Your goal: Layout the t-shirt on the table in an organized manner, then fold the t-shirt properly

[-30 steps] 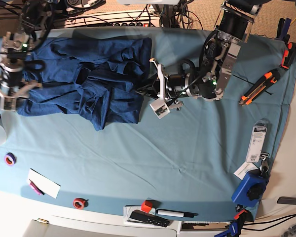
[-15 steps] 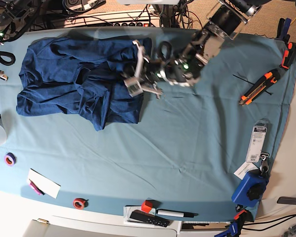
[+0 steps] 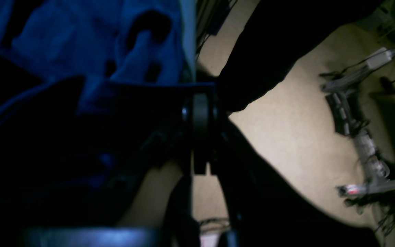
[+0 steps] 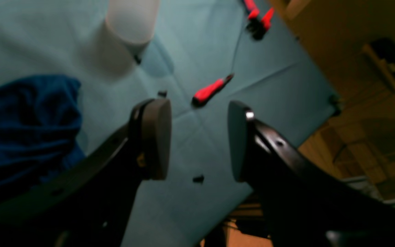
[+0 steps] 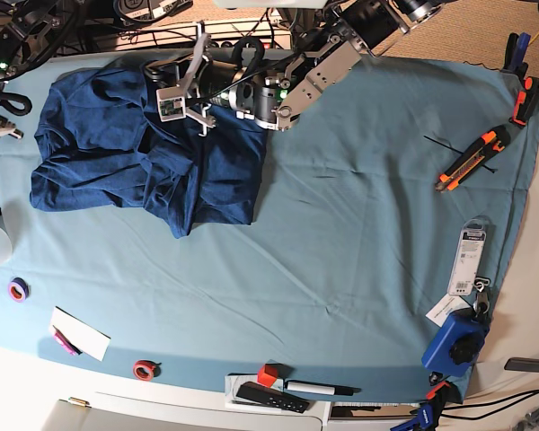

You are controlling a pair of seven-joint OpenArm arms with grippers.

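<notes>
The bench [image 5: 359, 242], draped in teal cloth, carries the crumpled navy t-shirt [image 5: 126, 157] at its far corner, on the base view's left. The left pincer [image 5: 184, 94] reaches over the shirt's far edge with jaws closed; whether cloth is pinched between them is unclear. The right pincer [image 4: 199, 139] hangs above bare cloth beside the shirt, jaws apart and holding nothing. An orange utility knife [image 5: 467, 162] lies well apart.
</notes>
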